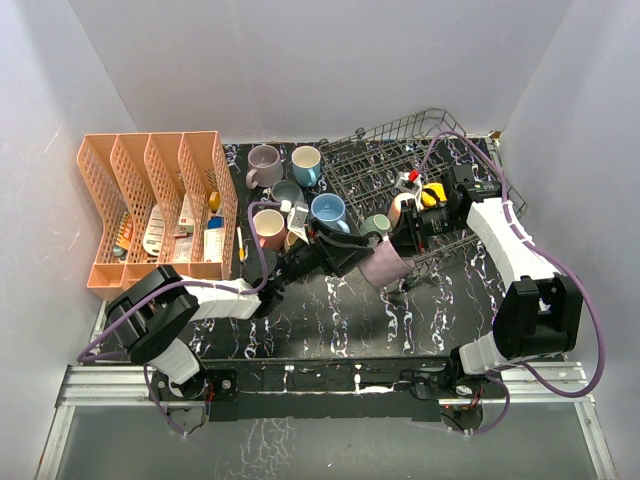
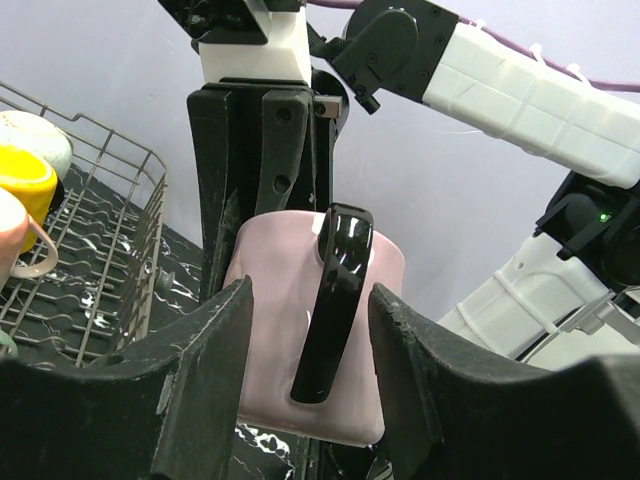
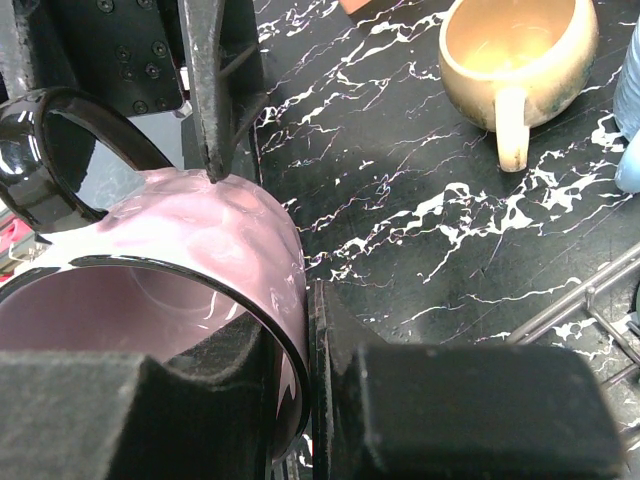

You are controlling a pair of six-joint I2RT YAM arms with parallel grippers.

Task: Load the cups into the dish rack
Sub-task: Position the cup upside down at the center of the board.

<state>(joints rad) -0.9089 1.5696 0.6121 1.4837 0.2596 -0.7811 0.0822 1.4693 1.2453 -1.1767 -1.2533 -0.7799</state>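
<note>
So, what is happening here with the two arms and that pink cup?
Both arms meet at one pink cup above the table, beside the dish rack. The right end effector is shut on the cup's rim. The left end effector stands around its black handle. It looks like a handover. A few cups already sit in the rack, and others wait on the table.

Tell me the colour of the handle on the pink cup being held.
Glossy black, on the pink cup; the left wrist view shows it best.

One overhead view, two close wrist views.
The top camera looked down over the desk from its near edge; both wrist cameras shared the pink mug.
</note>
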